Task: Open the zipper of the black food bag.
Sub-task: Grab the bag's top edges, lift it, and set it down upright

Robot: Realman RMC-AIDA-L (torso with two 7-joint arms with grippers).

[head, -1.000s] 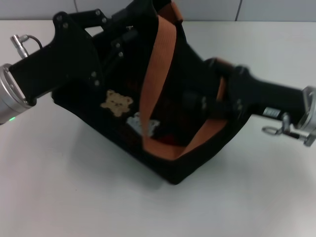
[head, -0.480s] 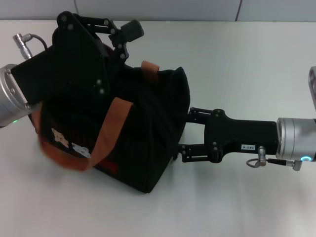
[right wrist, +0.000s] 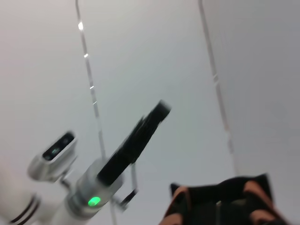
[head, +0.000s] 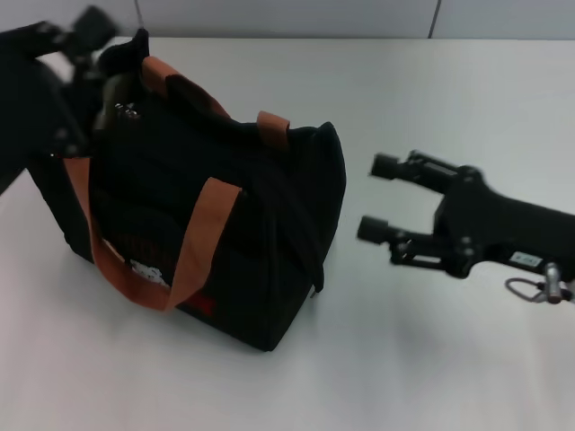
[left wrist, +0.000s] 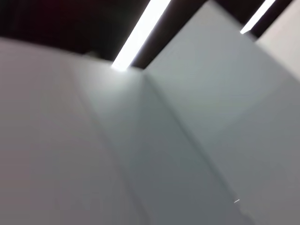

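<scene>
White matte tabletop w/ pale wall panels behind; surface smooth, no markings.

Left gripper: black, blurred, at far-left rear corner, right beside the bag's upper left end. Finger spread: cannot tell. At 0.5 s ago it lay across the bag's left top; now pulled off toward the rear left.

Black food bag: boxy black fabric tote, upright on the table, left of centre. Two orange-brown webbing straps; the front one hangs in a loop down the front face, the rear one arches over the top. Front print: small pale bear figure low on the panel, red lettering beside it, not legible. Bag stands squarer vs 1.0 s ago, when it was tipped and held between both arms.

Zipper: black line along the top edge, running toward the right end. Small silver metal pull tabs sit at the upper left end, near the left gripper. Whether the zip is parted there: cannot tell.

Right gripper: black linkage body, two square-tipped fingers spread wide, holding nothing, pointing at the bag's right end but apart from it. At 0.5 s ago fingers touched that end; now backed off. White label on the body, text too small to read.

Right wrist view: bag top and straps low in view, left arm w/ green LED. Left wrist view: pale panels, dark ceiling and bright light strips.
</scene>
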